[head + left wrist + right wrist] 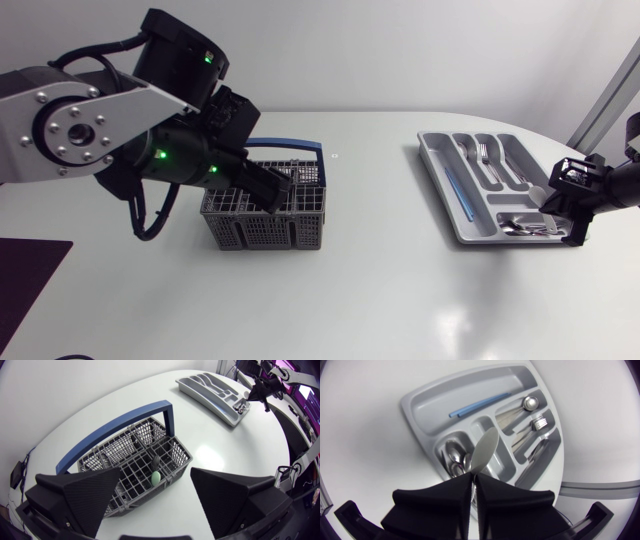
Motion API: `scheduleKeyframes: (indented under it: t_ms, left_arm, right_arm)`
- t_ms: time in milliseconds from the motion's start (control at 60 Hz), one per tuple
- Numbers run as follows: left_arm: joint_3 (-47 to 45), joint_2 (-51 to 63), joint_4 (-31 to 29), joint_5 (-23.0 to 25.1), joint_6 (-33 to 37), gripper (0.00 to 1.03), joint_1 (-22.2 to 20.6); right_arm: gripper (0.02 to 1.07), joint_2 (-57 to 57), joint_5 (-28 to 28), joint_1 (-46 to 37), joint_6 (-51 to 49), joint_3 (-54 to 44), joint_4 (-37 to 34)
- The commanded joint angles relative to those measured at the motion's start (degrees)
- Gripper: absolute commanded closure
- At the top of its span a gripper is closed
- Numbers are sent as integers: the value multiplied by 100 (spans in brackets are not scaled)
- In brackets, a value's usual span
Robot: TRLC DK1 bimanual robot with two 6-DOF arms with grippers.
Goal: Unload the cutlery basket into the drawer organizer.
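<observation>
While pinching a spoon (485, 452) by the handle in the right gripper (472, 487), fingers clamped together on it, hovers just over the organizer (417, 402) corner pocket with more spoons (452, 455) in it. Got forks (540, 422) and a blue stick (480, 404) in other slots. Well apart, holds the left gripper (155, 485) above the grey blue-handled basket (172, 471), fingers spread wide, gripping nothing. Also a green-tipped thing (156, 477) down in one cell.

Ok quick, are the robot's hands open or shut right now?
Left gripper: open, empty, over the cutlery basket.
Right gripper: shut on a spoon over the drawer organizer.
</observation>
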Motion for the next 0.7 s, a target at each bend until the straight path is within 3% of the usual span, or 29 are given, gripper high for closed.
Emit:
scheduleKeyframes:
  t_ms: [0,233,300,483,517,683]
  left_arm:
    - [-144,136,-32,-78,-59,5,-48]
    - [-135,242,-49,-350,-103,5,-233]
    - [-126,295,-58,-368,-112,5,-259]
    - [-82,330,-137,-394,-138,5,-312]
    - [-65,330,-172,-421,-129,5,-330]
    - [6,435,-260,-544,-138,5,-426]
  right_arm:
    - [101,278,169,-117,-271,-29,365]
    - [99,568,530,-196,-579,-434,1244]
    - [86,586,644,-135,-658,-680,1543]
    - [65,507,714,-64,-676,-943,1710]
    - [55,428,705,-64,-658,-987,1710]
    - [25,-108,635,15,-359,-1146,1692]
